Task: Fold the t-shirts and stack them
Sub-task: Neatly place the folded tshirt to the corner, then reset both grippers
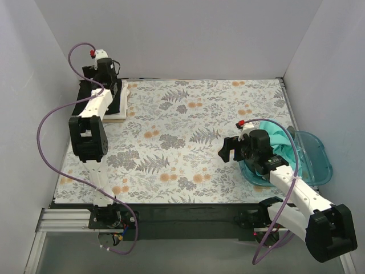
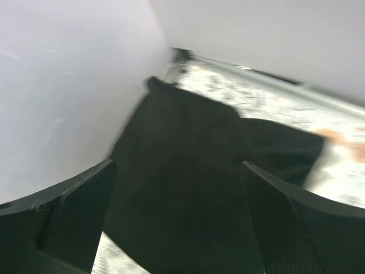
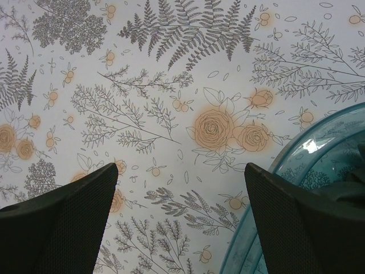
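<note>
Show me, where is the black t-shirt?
In the top view, the black t-shirt lies in the far left corner, on the white t-shirt, under the left hand.

One black t-shirt (image 2: pixel 182 171) and one white t-shirt (image 1: pixel 118 116) far left, one teal t-shirt (image 1: pixel 283 144) right; one blue bin (image 1: pixel 319 157); one floral cover (image 1: pixel 188 142).

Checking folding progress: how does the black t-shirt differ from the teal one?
The black t-shirt lies folded flat; the teal t-shirt is crumpled. The black t-shirt rests on the white t-shirt at the far left; the teal t-shirt sits in the blue bin at right. Neither is held.
</note>
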